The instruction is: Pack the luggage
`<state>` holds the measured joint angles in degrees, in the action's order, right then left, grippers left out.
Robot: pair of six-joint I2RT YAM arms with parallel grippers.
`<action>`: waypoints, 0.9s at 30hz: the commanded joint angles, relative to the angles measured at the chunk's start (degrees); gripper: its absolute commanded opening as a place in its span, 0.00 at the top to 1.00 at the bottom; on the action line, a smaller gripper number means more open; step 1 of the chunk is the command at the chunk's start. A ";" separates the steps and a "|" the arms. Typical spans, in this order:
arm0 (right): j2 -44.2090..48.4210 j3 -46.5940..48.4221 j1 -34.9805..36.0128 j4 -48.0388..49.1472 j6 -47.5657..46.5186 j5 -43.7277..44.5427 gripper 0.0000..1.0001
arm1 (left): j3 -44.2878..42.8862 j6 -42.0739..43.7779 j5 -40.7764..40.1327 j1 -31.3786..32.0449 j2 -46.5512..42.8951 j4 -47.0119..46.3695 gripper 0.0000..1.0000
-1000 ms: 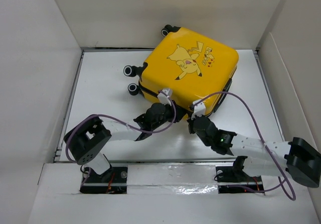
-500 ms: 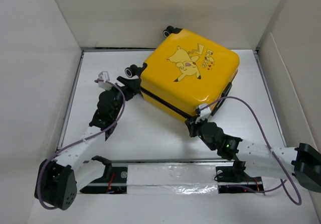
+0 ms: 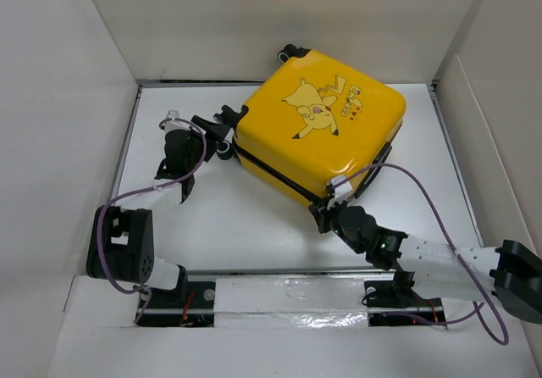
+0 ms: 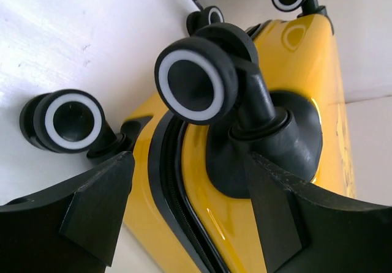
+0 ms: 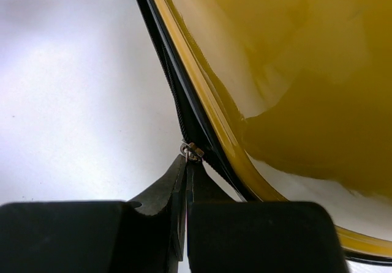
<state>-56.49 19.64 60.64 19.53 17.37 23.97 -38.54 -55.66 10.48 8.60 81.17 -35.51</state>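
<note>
The luggage (image 3: pixel 322 132) is a yellow hard-shell suitcase with a Pikachu print, lying flat and closed at the back of the table. My left gripper (image 3: pixel 217 134) is open at its left corner, one finger on each side of the zipper seam (image 4: pixel 174 212), just below a black wheel (image 4: pixel 196 80). The yellow shell (image 4: pixel 211 218) fills the gap between the fingers. My right gripper (image 3: pixel 320 214) is at the suitcase's near corner, shut on the metal zipper pull (image 5: pixel 191 152) of the black zipper track. The yellow shell (image 5: pixel 294 83) rises right beside it.
White walls box in the table on the left, back and right. The suitcase's other wheels (image 3: pixel 286 53) stick out at its far left side. Purple cables (image 3: pixel 423 193) loop from both arms. Bare white table (image 3: pixel 246 217) lies in front of the suitcase.
My left arm has swung from the suitcase's near edge round to its left wheel corner. My right gripper has stayed at the near corner, shifting slightly. The suitcase has turned a little.
</note>
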 commanded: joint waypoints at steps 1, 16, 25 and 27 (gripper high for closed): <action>-0.37 1.45 2.11 7.89 -0.14 -7.35 1.00 | -4.78 -1.38 4.37 0.45 0.31 -8.96 0.30; -0.90 1.54 2.11 6.49 -0.49 -7.88 1.00 | -15.49 4.68 -1.51 0.45 4.08 0.87 0.29; -0.47 1.54 2.11 5.61 -0.31 -7.80 1.00 | -21.92 5.91 -1.77 0.45 9.27 4.74 0.30; -0.20 1.46 1.58 5.08 -0.40 -7.62 1.00 | -21.23 6.44 -2.65 0.45 7.97 5.53 0.31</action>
<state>-57.78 19.64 60.62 21.04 16.71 22.48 -58.26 -51.07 8.95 8.99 90.96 -30.98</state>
